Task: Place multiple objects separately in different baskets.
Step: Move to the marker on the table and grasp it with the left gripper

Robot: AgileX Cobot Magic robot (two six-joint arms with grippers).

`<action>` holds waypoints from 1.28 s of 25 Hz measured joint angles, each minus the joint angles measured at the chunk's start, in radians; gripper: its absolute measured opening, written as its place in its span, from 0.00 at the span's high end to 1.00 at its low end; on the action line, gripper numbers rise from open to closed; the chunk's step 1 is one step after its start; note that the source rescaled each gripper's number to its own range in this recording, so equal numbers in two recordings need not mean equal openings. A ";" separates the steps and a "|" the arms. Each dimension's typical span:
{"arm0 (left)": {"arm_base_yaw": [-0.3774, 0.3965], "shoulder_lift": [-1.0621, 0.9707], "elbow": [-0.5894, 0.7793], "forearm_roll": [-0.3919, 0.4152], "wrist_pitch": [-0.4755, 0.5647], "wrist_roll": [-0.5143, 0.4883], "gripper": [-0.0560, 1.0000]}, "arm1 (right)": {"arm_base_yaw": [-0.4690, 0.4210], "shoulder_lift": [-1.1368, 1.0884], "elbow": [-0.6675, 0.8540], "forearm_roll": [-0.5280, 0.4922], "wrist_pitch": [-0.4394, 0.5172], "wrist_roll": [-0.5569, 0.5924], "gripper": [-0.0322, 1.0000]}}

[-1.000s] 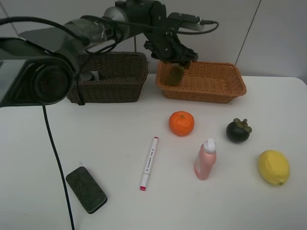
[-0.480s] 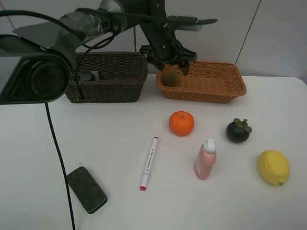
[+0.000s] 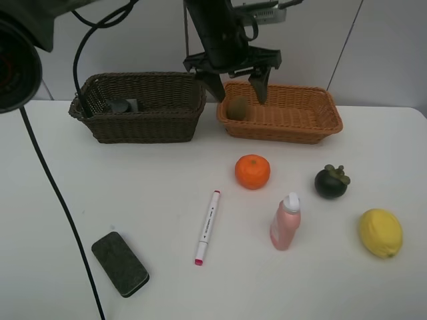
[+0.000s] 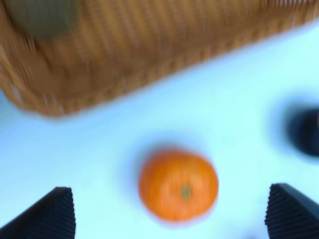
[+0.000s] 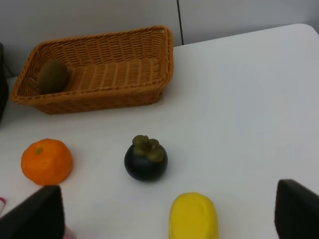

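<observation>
My left gripper (image 3: 232, 85) is open and empty, hanging just above the left end of the light orange-tan basket (image 3: 287, 130). The kiwi (image 3: 237, 107) lies inside that end, below the jaws. The dark brown basket (image 3: 147, 127) holds the dark green pump bottle (image 3: 120, 105). On the table lie the orange (image 3: 252, 171), mangosteen (image 3: 331, 181), pink bottle (image 3: 285, 221), lemon (image 3: 381, 232), marker (image 3: 207, 227) and black eraser (image 3: 120, 263). The blurred left wrist view shows the orange (image 4: 178, 185) between open fingers (image 4: 50, 216). My right gripper (image 5: 167, 214) is open off to the side, outside the exterior high view.
The two baskets stand side by side at the table's back edge against a grey wall. A black cable (image 3: 63, 200) hangs across the left of the exterior high view. The right wrist view also shows the tan basket (image 5: 99, 102) with the kiwi (image 5: 53, 75).
The left gripper held the kiwi over the tan basket, let go, opened and rose. The kiwi now rests in the basket. The left arm has swung back out of the foreground.
</observation>
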 joint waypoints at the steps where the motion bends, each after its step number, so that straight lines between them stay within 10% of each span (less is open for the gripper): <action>1: -0.011 -0.036 0.087 0.000 0.000 0.005 0.00 | 0.000 0.000 0.000 0.000 0.000 0.000 0.00; 12: -0.085 -0.255 0.710 0.039 0.002 0.021 0.00 | 0.000 0.000 0.000 0.000 0.000 0.000 0.00; 28: -0.182 -0.033 0.726 0.148 -0.144 0.062 0.00 | 0.000 0.000 0.000 -0.001 0.000 0.000 0.00; 32: -0.183 -0.033 0.726 0.153 -0.151 0.062 0.14 | 0.000 0.000 0.000 -0.001 0.000 0.000 0.00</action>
